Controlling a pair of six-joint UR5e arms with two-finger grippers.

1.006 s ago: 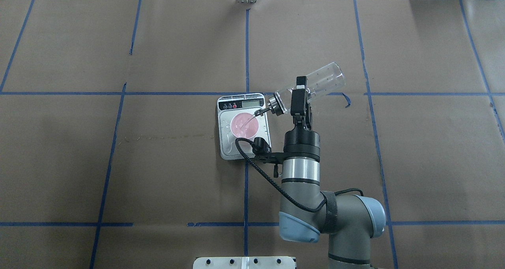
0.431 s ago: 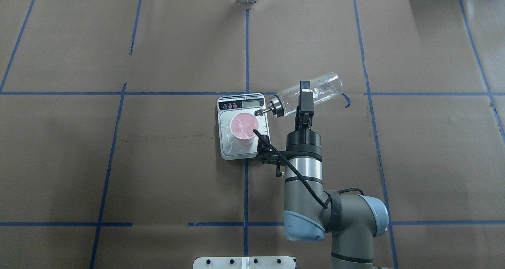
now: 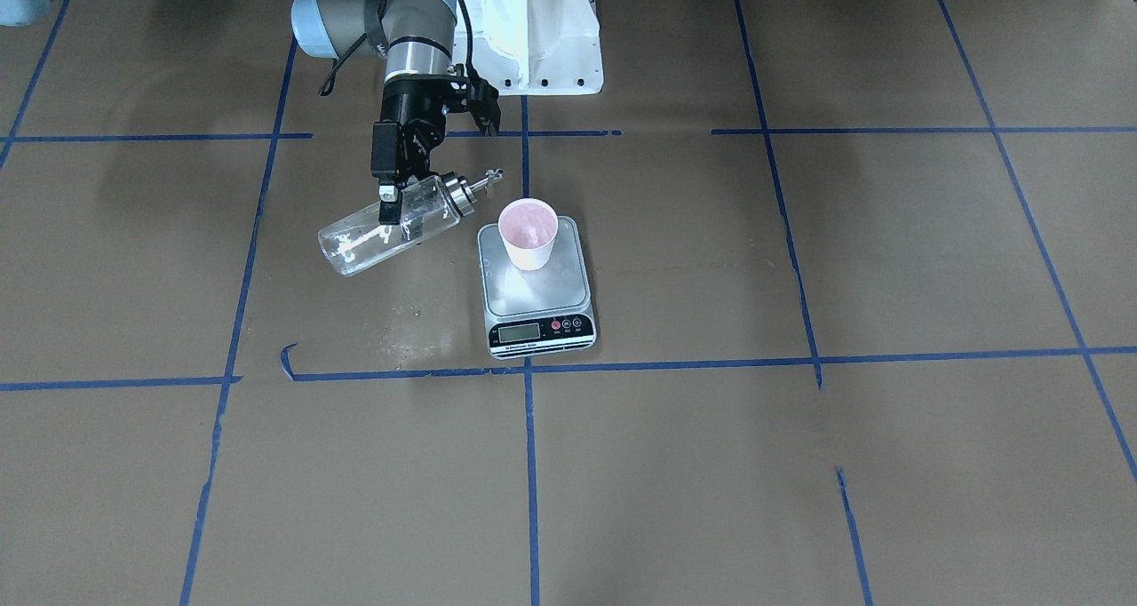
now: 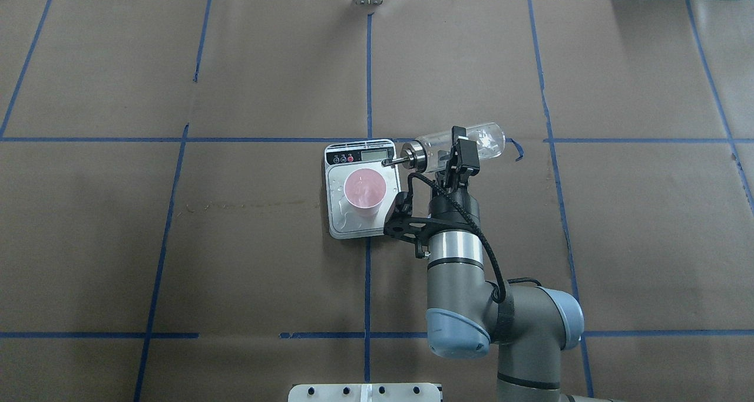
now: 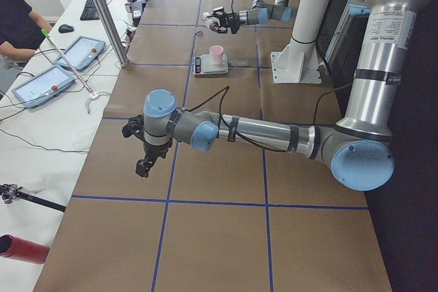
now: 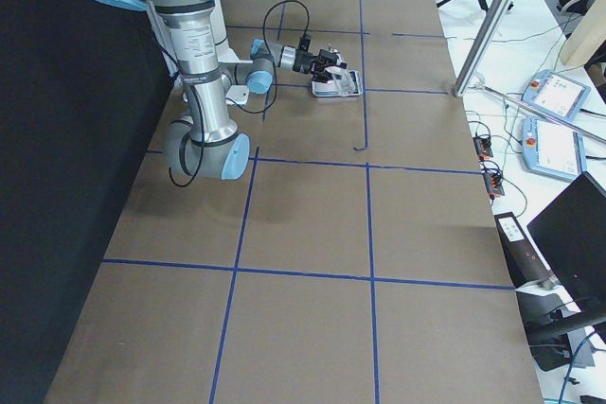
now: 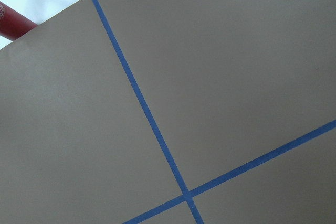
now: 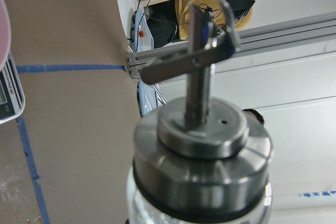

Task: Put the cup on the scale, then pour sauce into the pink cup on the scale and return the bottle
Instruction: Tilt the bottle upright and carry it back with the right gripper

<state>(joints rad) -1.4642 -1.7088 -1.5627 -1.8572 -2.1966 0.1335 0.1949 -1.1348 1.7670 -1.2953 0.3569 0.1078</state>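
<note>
Overhead, the right gripper is clamped on the tilted bottle, at 2 o'clock from the cup.
The cup stands on the scale on the table. The spout points to 9 o'clock, apart from the rim; the right wrist and front views show its cross-piece. Sauce is hard to make out. The left gripper shows in one side view only, so I cannot tell its state.

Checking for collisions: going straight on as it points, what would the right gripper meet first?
Beyond the bottle that the right gripper holds, likely nothing near; the scale lies aside.
</note>
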